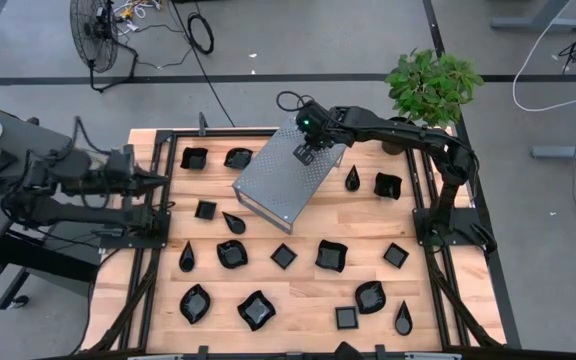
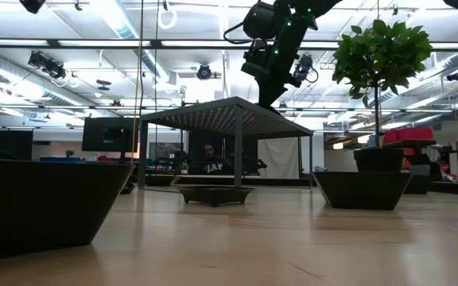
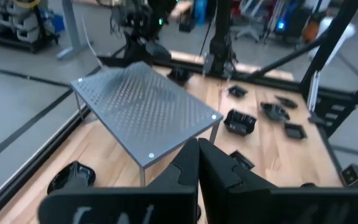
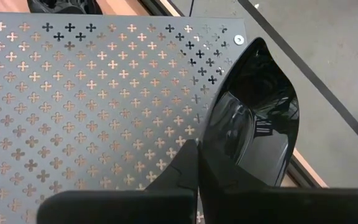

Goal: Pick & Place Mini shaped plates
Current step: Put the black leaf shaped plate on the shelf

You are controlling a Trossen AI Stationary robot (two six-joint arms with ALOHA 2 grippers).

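Hovering above the grey box (image 1: 286, 178), the right gripper (image 1: 305, 152) is pinched on a leaf plate (image 4: 250, 121), presumably for setting down on the perforated top. The plate is held near the box's far corner (its tip overhangs the edge), so room lies inward. The left gripper (image 3: 197, 163), pressed together, is moving at the table's (image 1: 298, 285) left edge.
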